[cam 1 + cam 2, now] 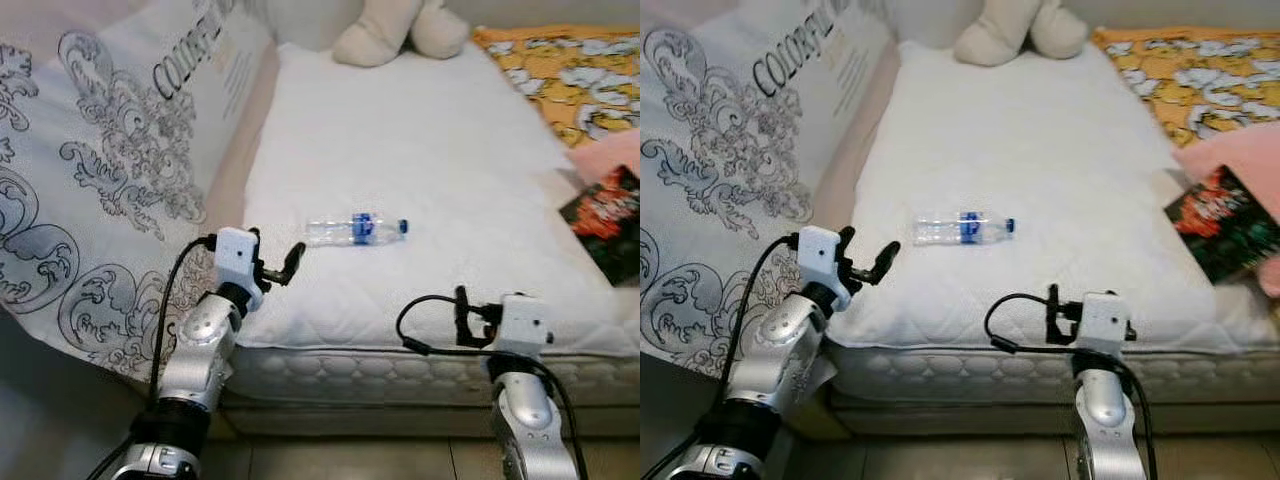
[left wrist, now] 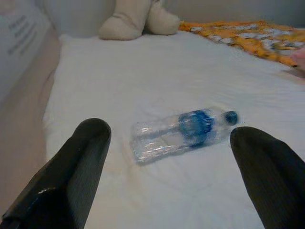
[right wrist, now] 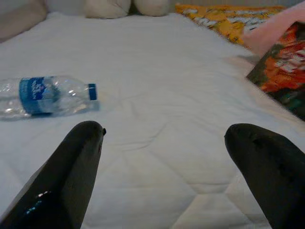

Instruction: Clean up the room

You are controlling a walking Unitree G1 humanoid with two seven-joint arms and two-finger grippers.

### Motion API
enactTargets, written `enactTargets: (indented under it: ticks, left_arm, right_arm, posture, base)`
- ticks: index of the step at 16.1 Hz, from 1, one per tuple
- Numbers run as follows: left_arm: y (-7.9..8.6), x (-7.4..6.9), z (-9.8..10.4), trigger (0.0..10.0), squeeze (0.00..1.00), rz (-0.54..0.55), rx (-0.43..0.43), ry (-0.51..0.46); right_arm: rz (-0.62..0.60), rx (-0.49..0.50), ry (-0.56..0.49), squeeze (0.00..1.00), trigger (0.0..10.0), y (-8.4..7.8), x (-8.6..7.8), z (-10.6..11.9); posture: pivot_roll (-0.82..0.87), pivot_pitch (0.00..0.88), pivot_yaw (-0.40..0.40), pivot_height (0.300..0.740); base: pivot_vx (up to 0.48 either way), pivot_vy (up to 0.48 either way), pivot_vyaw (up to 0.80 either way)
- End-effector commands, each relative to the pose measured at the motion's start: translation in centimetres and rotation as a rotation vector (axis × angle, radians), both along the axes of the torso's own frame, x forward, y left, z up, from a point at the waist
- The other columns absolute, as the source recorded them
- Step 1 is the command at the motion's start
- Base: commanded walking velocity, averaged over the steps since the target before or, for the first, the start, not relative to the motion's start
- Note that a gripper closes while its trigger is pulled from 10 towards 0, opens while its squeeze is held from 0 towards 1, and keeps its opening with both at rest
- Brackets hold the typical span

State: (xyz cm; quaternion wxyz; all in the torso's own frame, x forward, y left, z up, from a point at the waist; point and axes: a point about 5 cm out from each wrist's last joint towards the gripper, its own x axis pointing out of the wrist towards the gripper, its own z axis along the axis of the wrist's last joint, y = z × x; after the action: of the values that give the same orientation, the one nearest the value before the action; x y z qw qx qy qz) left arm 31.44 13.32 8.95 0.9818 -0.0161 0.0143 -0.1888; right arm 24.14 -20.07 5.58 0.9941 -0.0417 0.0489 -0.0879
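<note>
Nearest, both silver arms reach up from below the front edge of the white quilted mattress (image 1: 420, 130). The left pincer (image 1: 287, 268) hangs at the front left corner of the mattress, its two black fingers (image 2: 71, 171) spread wide apart, holding nothing and touching nothing. The right pincer (image 3: 167, 176) sits just over the front edge, right of the middle, also spread wide and empty, with a black cable looping beside its wrist.

Just beyond the left pincer, a clear plastic water bottle with a blue label and blue cap (image 1: 356, 229) lies on its side on the mattress, near the front edge and left of centre, cap pointing toward the right side. Bare sheet lies between it and both pincers; nothing blocks the way.

Along the left edge leans a large white cushion printed with grey scrollwork and dark lettering (image 1: 110, 150). At the right edge lie a dark book with an orange-red cover picture (image 1: 608, 215) and a pink cloth (image 1: 615, 155), touching it. Farther back on the right spreads an orange blanket with white flowers (image 1: 570, 70). At the far edge sits a cream plush toy (image 1: 400, 30).
</note>
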Motion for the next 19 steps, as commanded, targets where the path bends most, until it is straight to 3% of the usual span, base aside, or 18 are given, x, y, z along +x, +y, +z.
enactTargets:
  ticks: [1,7,10,12,16,19]
  left_arm:
    - [0.1,0.1,0.1,10.0,0.00,0.000,-0.008,-0.010]
    - [-0.2,0.3,-0.2,10.0,0.00,0.006,-0.037,0.025]
    - [-0.2,0.3,-0.2,10.0,0.00,0.022,-0.008,0.010]
    - [0.1,0.6,-0.1,10.0,0.00,0.040,0.022,-0.001]
    - [0.2,2.4,1.4,10.0,0.00,0.032,0.075,-0.027]
    - [-0.2,4.2,2.3,10.0,0.00,-0.044,0.195,-0.009]
  right_arm:
    - [0.008,0.002,-0.006,0.00,10.0,0.1,0.0,0.0]
    - [0.013,-0.017,-0.013,0.00,10.0,0.0,0.1,0.2]
    - [0.015,-0.018,-0.011,0.00,10.0,0.0,0.1,0.1]
    - [0.014,-0.018,-0.012,0.00,10.0,0.1,0.0,0.2]
    - [0.022,-0.019,-0.007,0.00,10.0,0.2,-0.5,0.1]
    - [0.042,-0.012,-0.003,0.00,10.0,0.4,-1.8,0.1]
  posture:
    - [-0.17,0.000,0.085,0.740]
    - [-0.17,0.000,0.086,0.740]
    - [-0.18,0.000,0.089,0.740]
    - [-0.18,0.000,0.087,0.740]
    - [-0.19,0.000,0.082,0.740]
    - [-0.22,0.000,0.091,0.740]
  base:
    - [0.330,0.000,0.00]
    - [0.423,-0.167,0.00]
    - [0.469,0.000,0.00]
    - [0.000,0.000,0.00]
    - [0.000,0.000,0.00]
    - [0.000,0.000,0.00]
